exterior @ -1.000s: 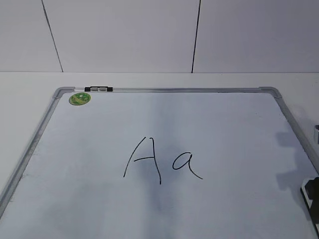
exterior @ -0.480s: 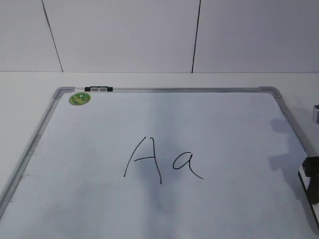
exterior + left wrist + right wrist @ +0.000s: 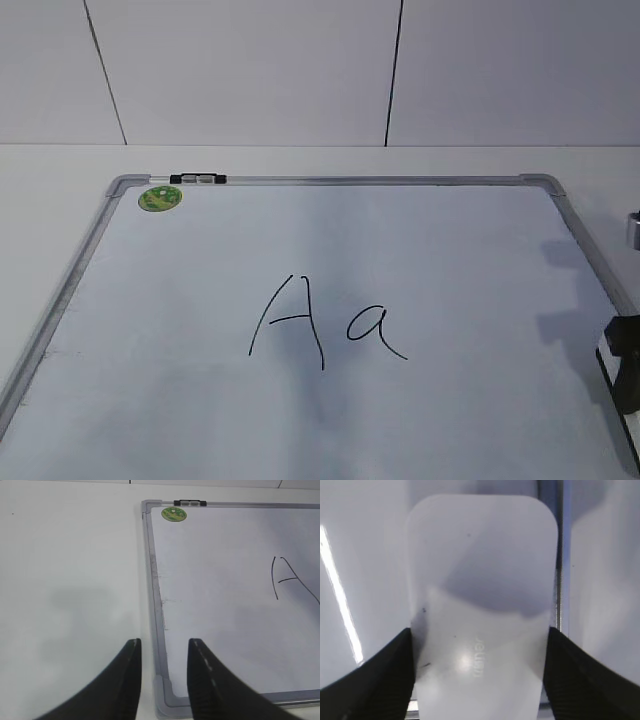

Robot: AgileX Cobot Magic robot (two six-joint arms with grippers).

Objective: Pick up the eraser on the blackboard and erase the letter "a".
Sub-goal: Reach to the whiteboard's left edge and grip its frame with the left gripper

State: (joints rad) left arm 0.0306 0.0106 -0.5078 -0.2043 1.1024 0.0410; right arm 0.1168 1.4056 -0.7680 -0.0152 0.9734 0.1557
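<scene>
The eraser [image 3: 480,595], a white rounded block with faint grey lettering, fills the right wrist view. My right gripper [image 3: 479,632] is shut on it, one black finger pressed against each long side. From outside, this gripper [image 3: 625,365] is a dark shape at the right edge, over the blackboard's [image 3: 450,250] right frame. The letter "a" [image 3: 373,330] sits mid-board, just right of a taller capital "A" [image 3: 290,320] and well left of the gripper. My left gripper [image 3: 164,647] hangs open and empty over the board's near left corner [image 3: 162,700].
A round green sticker [image 3: 160,198] and a small black-and-silver clip [image 3: 198,179] sit at the board's far left corner. White tabletop [image 3: 70,580] lies left of the board. A white panelled wall [image 3: 300,70] stands behind.
The right gripper has risen slightly at the right edge of the exterior view, mostly in the first half second. Its shadow on the board has shifted left. The letters are unchanged.
</scene>
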